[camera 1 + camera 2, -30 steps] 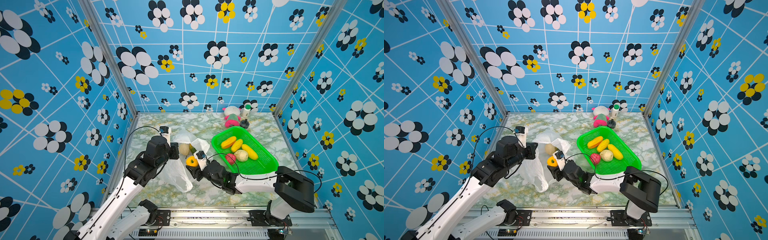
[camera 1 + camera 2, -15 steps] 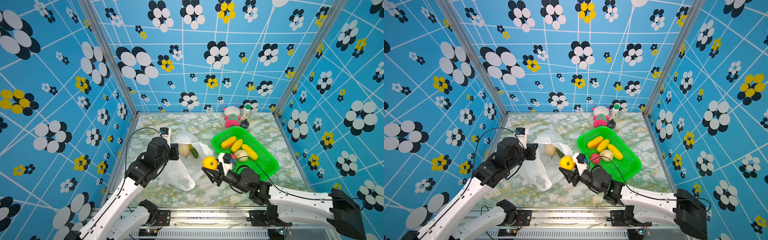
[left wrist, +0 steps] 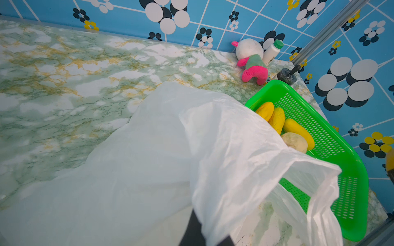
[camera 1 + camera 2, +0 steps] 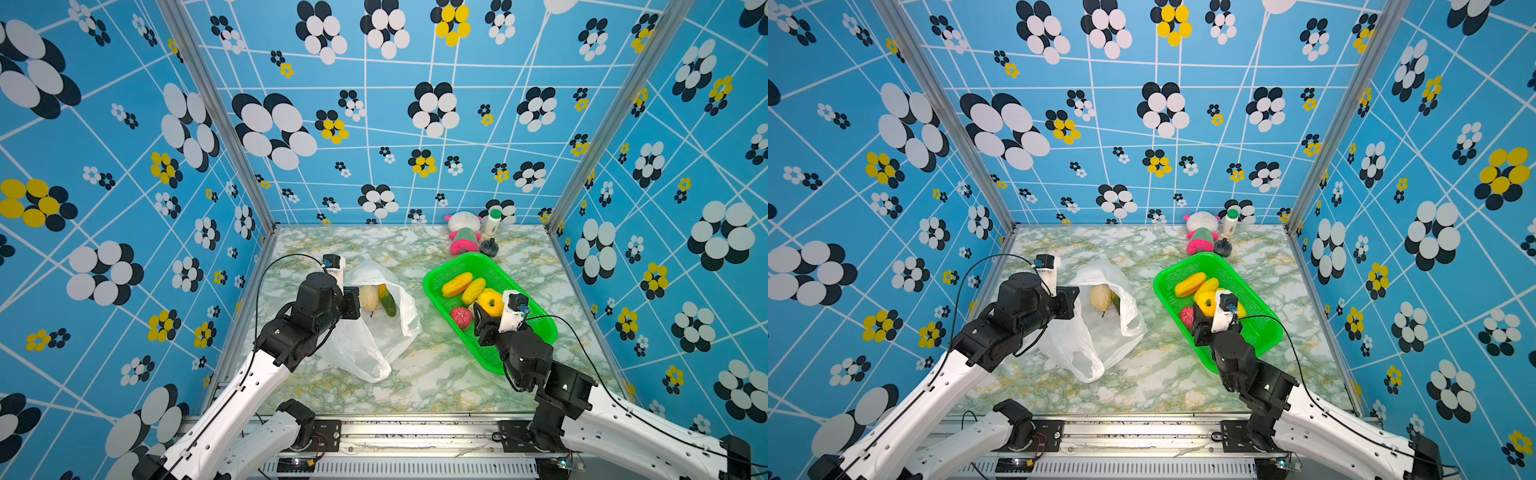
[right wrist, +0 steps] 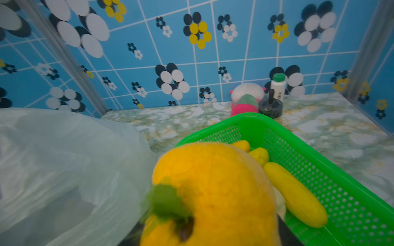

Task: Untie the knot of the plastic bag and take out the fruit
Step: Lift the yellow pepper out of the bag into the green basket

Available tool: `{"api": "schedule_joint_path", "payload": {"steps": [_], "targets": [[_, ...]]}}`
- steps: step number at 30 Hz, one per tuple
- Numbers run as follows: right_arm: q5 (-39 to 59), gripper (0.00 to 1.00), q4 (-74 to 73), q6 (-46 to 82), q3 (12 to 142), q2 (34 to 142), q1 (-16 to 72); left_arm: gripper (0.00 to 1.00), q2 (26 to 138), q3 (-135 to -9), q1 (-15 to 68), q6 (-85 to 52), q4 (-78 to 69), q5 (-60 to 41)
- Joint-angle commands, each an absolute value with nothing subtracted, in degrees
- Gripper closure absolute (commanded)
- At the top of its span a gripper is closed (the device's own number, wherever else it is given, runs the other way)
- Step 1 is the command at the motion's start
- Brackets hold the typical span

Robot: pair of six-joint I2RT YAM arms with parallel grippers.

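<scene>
Shows the plastic bag slumped on the left half of the marbled bench, its mouth open away from the back wall and its handle loops hanging loose. Finds the left gripper at the bag's left rim, jaws pressed fully together on the thin film. Reveals inside the open mouth a beige rounded fruit and, just beside it, a green-and-yellow oblong piece. Sets the right gripper above the near half of the green basket, jaws about half apart and clamped on a yellow-orange round fruit — green stalk end toward the wrist camera. Counts in the basket three yellow oblong fruits and one beige fruit in the left wrist view, plus a wrinkled red-pink ball in both top views. Lists at the far edge a plush toy, a white bottle and a black knobbed object.
</scene>
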State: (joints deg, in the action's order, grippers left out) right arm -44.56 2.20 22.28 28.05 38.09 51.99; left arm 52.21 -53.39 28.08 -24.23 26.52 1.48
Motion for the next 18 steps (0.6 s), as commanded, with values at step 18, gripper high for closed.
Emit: {"api": "schedule_joint_path", "payload": {"steps": [18], "targets": [[-17.6, 0.68, 7.4, 42.5, 27.0, 59.0, 25.0, 1.00, 49.0, -52.5, 27.6, -24.4, 26.1, 0.2]]}}
